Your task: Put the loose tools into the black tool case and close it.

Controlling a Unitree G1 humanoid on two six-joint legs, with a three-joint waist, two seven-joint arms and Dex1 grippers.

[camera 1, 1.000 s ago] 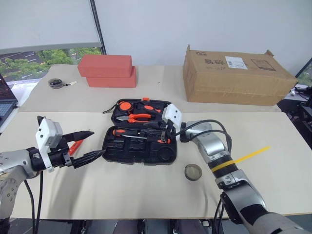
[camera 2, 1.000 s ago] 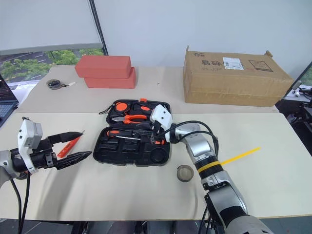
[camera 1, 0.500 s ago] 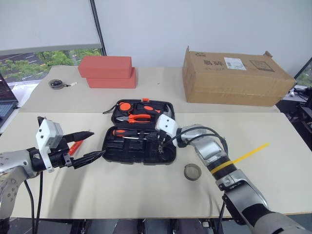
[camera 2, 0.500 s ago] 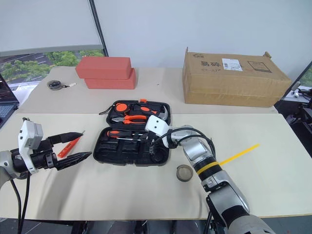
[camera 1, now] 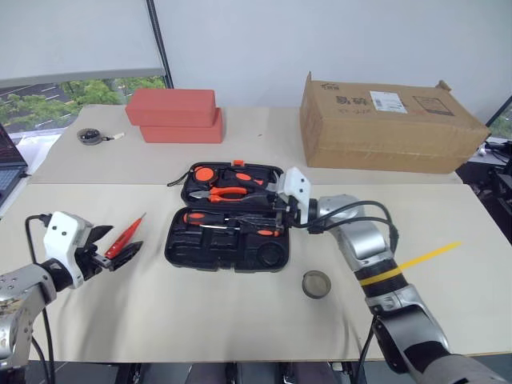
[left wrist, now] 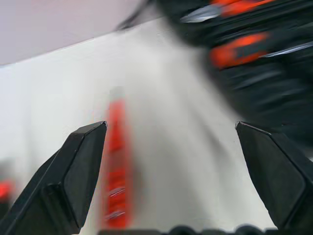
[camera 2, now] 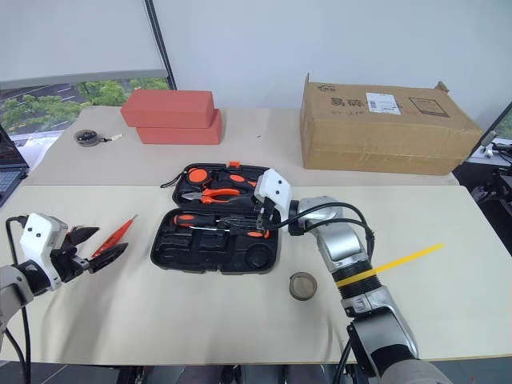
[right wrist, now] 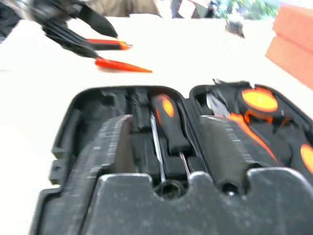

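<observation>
At the centre of the table the black tool case (camera 1: 200, 252) lies open, lid flat toward 12 o'clock, because it is not yet full. My right gripper (camera 1: 280, 214) hangs level over the case's 3 o'clock edge, its fingers (right wrist: 105, 147) parted and holding nothing. Directly beneath them two black-and-orange screwdrivers (right wrist: 168, 122) lie side by side in their moulded recesses. I judge that pairing explains the pose: a tool seated, the grip let go. At 9 o'clock from the case, well apart from it, my left gripper (camera 1: 118, 244) sits low over the tabletop with its fingers spread wide, empty. The slim orange tester screwdriver (camera 1: 128, 234) lies on the table between them, close by one finger in the left wrist view, so I read this as lining up a pick. A second orange tool (right wrist: 106, 44) lies just beside it, too blurred to name. The small grey tape roll (camera 1: 317, 282) waits loose on the table at 5 o'clock from the case, near its corner. Closing the lid comes last.
</observation>
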